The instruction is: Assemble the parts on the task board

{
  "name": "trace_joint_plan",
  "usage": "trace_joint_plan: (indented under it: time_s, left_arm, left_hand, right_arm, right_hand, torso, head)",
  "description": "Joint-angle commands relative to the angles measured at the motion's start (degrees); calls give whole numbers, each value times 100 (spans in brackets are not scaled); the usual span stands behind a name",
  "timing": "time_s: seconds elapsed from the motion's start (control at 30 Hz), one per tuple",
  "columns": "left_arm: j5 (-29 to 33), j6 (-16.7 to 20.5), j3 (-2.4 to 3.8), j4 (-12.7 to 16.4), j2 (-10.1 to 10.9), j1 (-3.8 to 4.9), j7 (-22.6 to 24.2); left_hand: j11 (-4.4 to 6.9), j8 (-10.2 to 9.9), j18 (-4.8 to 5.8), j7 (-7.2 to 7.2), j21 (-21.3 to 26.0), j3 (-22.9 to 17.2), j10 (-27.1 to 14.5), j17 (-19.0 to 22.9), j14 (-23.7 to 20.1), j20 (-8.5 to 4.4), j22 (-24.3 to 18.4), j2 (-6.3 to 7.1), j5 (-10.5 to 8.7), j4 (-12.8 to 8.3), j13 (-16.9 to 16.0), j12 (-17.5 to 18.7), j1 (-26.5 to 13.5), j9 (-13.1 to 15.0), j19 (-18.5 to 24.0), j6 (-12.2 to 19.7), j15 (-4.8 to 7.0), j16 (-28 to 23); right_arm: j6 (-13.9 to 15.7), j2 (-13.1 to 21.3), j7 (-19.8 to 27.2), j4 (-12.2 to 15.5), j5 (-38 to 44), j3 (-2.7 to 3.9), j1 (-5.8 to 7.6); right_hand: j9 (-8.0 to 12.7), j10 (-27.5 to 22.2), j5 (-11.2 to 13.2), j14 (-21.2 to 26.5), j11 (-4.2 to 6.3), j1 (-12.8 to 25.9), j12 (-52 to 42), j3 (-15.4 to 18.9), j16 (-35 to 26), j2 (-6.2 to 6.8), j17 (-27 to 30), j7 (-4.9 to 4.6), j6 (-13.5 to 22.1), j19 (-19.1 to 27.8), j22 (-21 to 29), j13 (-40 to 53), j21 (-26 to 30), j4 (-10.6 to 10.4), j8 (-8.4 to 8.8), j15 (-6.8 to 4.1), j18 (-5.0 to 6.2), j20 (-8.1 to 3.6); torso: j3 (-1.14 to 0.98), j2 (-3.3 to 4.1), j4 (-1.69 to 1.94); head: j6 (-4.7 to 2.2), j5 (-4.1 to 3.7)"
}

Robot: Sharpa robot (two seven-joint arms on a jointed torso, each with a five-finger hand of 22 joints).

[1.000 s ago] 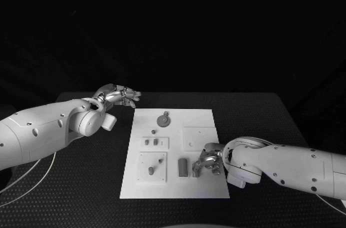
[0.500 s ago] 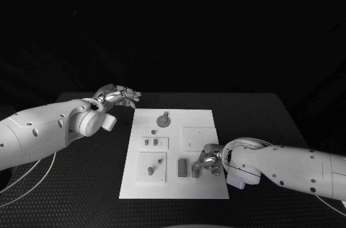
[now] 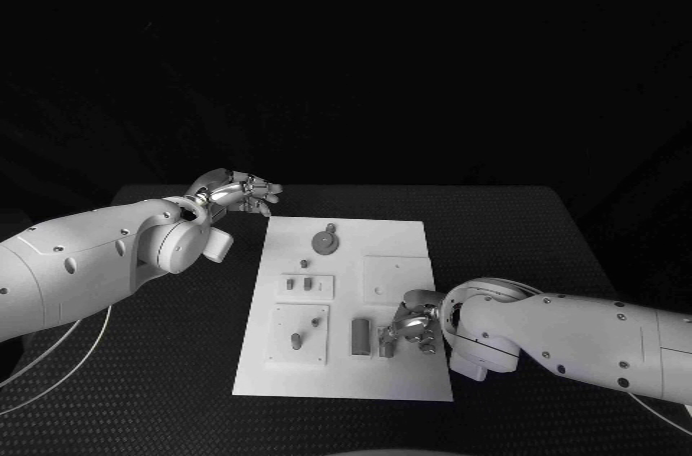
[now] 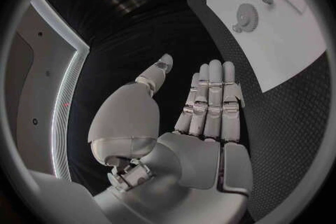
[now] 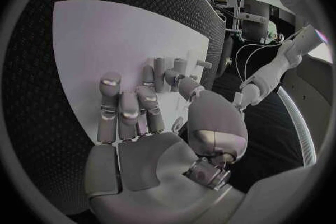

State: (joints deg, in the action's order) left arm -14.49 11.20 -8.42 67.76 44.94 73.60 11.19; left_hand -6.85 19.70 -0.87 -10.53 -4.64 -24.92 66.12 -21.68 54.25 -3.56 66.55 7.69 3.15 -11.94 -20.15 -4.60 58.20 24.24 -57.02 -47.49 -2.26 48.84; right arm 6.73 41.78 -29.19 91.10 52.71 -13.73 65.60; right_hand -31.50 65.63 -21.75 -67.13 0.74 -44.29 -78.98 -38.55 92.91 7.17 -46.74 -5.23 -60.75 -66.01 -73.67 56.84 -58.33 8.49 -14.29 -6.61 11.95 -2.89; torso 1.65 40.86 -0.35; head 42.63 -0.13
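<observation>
One task board [image 3: 389, 376], two robot hands

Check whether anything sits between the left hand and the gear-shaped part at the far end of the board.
Nothing visible does. The left hand hovers off the task board's far left corner, and only bare board separates it from the gear-shaped part.

You're looking at a bench [image 3: 519, 226] covered in black matt material with a fine woven or dimpled texture, plain in both wrist views. The task board [image 3: 404, 241] on it is smooth, matt white, like plastic or painted sheet. The gear-shaped part [image 3: 327, 241] looks dull grey; you cannot tell its material. Both arms wear glossy white shells. The left hand [image 3: 238, 191] and the right hand [image 3: 411, 326] are satin silver metal with smooth, lightly reflective fingers [image 4: 210, 95].
</observation>
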Motion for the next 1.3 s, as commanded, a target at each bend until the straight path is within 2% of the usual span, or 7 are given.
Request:
trace_joint_plan:
  time_s: [0.03, 0.13, 0.23, 0.83, 0.97, 1.17, 1.3]
  left_arm:
    - [-20, -67, 3, 9, -9, 7, 27]
    - [-20, -68, 3, 6, -9, 7, 24]
    - [-20, -66, 3, 5, -9, 7, 23]
    - [-21, -60, 3, 9, -5, 7, 20]
    - [-21, -64, 3, 8, -1, 7, 18]
    - [-21, -61, 3, 8, -4, 7, 22]
    - [-21, -65, 3, 11, -3, 7, 21]
  left_hand:
    - [13, 23, -10, 3, 34, 10, 4, -10, 1, 40, 9, -38, -22, -30, -8, -18, 8, -6, -4, -31, -24, -19]
    - [13, 23, -10, 3, 34, 10, 4, -11, 1, 40, 9, -38, -22, -30, -8, -18, 8, -6, -4, -31, -24, -19]
    - [13, 23, -10, 3, 34, 9, 4, -11, 1, 40, 10, -38, -22, -30, -8, -18, 8, -7, -4, -31, -24, -20]
    - [13, 23, -10, 3, 36, 7, 3, -14, 2, 40, 11, -37, -22, -33, -8, -17, 12, -8, -4, -31, -24, -22]
    - [13, 23, -10, 3, 36, 7, 3, -15, 2, 40, 12, -37, -22, -34, -8, -17, 12, -8, -4, -31, -24, -22]
    - [13, 23, -10, 3, 36, 6, 3, -16, 2, 40, 12, -38, -22, -34, -9, -17, 13, -8, -4, -31, -24, -22]
    - [13, 23, -10, 3, 36, 6, 3, -16, 2, 40, 13, -39, -22, -34, -9, -17, 13, -8, -4, -31, -24, -23]
  right_arm:
    - [0, -20, 279, 42, -25, 5, -6]
    - [10, -10, 300, 48, -21, 5, -7]
    - [4, -2, 308, 56, -9, 5, -7]
    - [-22, 68, 336, 80, 95, 6, -7]
    - [-185, 93, 426, 108, 370, 6, -7]
    - [-322, 67, 391, 92, 596, 5, -7]
    - [-253, 57, 318, 62, 682, 4, -8]
  right_hand:
    - [-2, -32, 27, 18, 12, 35, 16, -20, -41, 147, 9, -24, 71, -6, 13, -3, 22, -115, -25, -15, 305, -39]
    - [4, -31, 30, 14, 13, 55, 15, -58, -42, 299, 1, -24, 77, -14, 18, 2, 22, -241, -35, -15, 305, -48]
    - [6, -36, 32, 13, 13, 48, 17, -77, -42, 352, -1, -24, 81, -18, 20, -4, 20, -290, -41, -16, 305, -53]
    - [5, -22, 35, -1, 17, 17, 9, -101, -42, 399, -20, -20, 78, -28, 21, 12, 14, -350, -58, -20, 305, -63]
    - [-5, -13, 40, -16, 26, -83, 3, -102, -40, 416, -41, -10, 55, -34, 17, 19, 3, -287, -87, -28, 305, -76]
    - [-48, 24, 42, -11, 52, -536, -6, -136, -48, 563, -22, 19, -5, -41, 17, 42, -7, -11, -165, -52, 305, -93]
    - [-66, 69, 44, -46, 64, -641, -19, -116, -51, 497, -65, 30, -34, -53, 23, 76, -9, 4, -199, -60, 305, -84]
  torso:
    - [0, -1, -1]
    - [0, 0, 0]
    - [0, -1, 2]
    - [-1, 0, 0]
    - [1, 0, 1]
    - [-3, 1, -2]
    - [0, 2, -4]
  head:
    - [-1, 4]
    - [-3, 5]
    - [-7, 7]
    - [-25, 3]
    - [-22, -1]
    - [-21, 6]
    - [-22, 2]
